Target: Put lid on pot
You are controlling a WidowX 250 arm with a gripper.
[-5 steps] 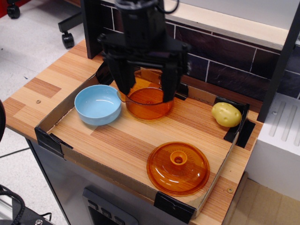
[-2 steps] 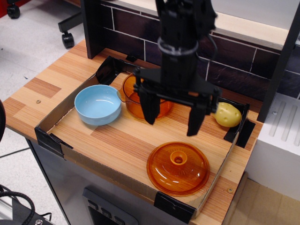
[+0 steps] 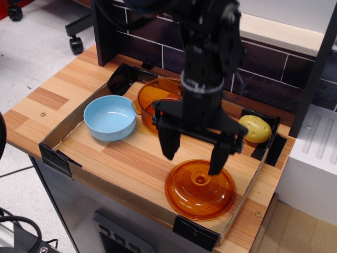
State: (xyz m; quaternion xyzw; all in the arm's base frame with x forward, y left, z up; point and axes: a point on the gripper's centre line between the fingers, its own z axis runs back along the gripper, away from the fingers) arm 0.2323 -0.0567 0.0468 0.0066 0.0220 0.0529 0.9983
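Tool (image 3: 192,161) of mine hangs spread wide, gripping nothing, just above the lid (image 3: 200,190); its knob (image 3: 200,179) lies slightly below and right (pot (image 3: 158,103) behind-left).

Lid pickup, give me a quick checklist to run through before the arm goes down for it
1. Gripper open: ok, fingers spread wide.
2. Gripper over the lid: ok roughly, it looks to hang above the lid's far half; exact centring on the knob cannot tell from one view.
3. Lid free to lift: ok, it lies flat, knob up, nothing on it.
4. Pot open: ok for the part in view, no contents seen; the arm hides its right side.
5. Bowl and potato clear of the lid: ok.
6. Height above the knob: cannot tell.
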